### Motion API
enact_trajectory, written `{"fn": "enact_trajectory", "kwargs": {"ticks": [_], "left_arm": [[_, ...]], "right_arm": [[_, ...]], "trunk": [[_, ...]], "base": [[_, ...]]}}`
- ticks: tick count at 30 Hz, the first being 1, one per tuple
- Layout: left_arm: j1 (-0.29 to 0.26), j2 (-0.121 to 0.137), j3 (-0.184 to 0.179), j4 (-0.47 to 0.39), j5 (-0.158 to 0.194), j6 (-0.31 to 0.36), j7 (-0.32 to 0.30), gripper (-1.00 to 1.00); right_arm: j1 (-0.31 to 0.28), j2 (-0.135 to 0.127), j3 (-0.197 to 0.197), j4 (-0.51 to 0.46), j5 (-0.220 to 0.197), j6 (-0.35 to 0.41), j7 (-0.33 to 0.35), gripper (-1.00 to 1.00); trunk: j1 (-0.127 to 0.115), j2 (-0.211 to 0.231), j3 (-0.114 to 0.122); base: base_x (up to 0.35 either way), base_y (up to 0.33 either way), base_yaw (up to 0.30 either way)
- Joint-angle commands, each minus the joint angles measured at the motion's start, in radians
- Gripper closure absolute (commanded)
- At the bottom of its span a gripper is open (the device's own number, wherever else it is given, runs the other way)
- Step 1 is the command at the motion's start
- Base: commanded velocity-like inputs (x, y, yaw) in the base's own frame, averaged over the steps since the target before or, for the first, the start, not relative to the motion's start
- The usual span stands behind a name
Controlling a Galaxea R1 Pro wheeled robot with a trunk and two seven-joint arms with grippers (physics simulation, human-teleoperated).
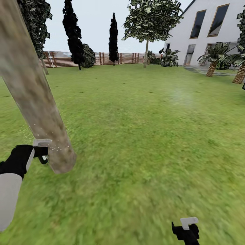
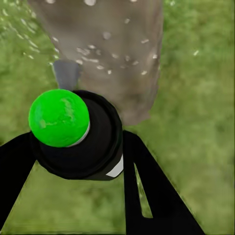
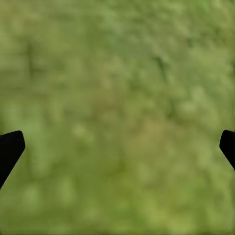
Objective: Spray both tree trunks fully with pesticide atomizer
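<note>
Blurry green lawn [image 1: 143, 136], slatted wooden fence [image 1: 102, 58], white house [image 1: 211, 30].

Grass floor [image 1: 143, 143] under tree trunk [image 1: 30, 92]

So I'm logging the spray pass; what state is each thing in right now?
pesticide atomizer: held in the left end effector, top showing green, nozzle toward the trunk.
tree trunk: white pesticide specks on its lower part.
right end effector: open, above bare grass.

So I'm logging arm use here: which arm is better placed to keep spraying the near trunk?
Left. The left gripper holds the pesticide atomizer, its nozzle toward the tree trunk, which is flecked with white specks. The right gripper is open over grass.
</note>
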Motion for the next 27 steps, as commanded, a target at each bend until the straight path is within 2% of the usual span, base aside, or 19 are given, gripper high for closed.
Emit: {"fn": "enact_trajectory", "kwargs": {"ticks": [1, 3, 5, 9, 16, 27], "left_arm": [[-0.002, 0.007, 0.003, -0.001, -0.010, 0.008, -0.009, 1.00], [0.003, 0.054, 0.003, 0.000, -0.008, 0.012, -0.011, 1.00], [0.012, 0.068, -0.001, -0.001, -0.009, 0.010, -0.011, 1.00], [0.012, 0.068, -0.027, -0.013, -0.006, 0.011, -0.009, 1.00], [0.012, 0.066, -0.029, -0.033, -0.003, 0.011, -0.008, 1.00], [0.010, 0.066, -0.029, -0.033, -0.003, 0.011, -0.007, 1.00]], "right_arm": [[-0.001, 0.000, -0.008, 0.001, 0.011, -0.003, -0.003, -1.00], [-0.001, 0.000, -0.008, 0.001, 0.011, -0.003, -0.003, -1.00], [-0.001, 0.000, -0.008, 0.001, 0.011, -0.003, -0.003, -1.00], [-0.001, 0.000, -0.008, 0.001, 0.011, -0.003, -0.003, -1.00], [-0.001, -0.007, -0.008, 0.000, 0.009, -0.005, -0.003, -1.00], [-0.001, -0.007, -0.008, 0.001, 0.009, -0.003, -0.003, -1.00]], "trunk": [[0.000, 0.000, -0.001], [0.000, 0.000, -0.001], [0.000, 0.000, -0.001], [0.000, 0.000, -0.001], [0.000, 0.000, -0.001], [0.000, 0.000, -0.001]], "base": [[0.000, 0.000, 0.000], [0.000, 0.000, 0.000], [0.000, 0.000, 0.022], [0.006, 0.000, 0.220], [0.211, -0.146, 0.026], [0.110, -0.249, 0.000]]}}
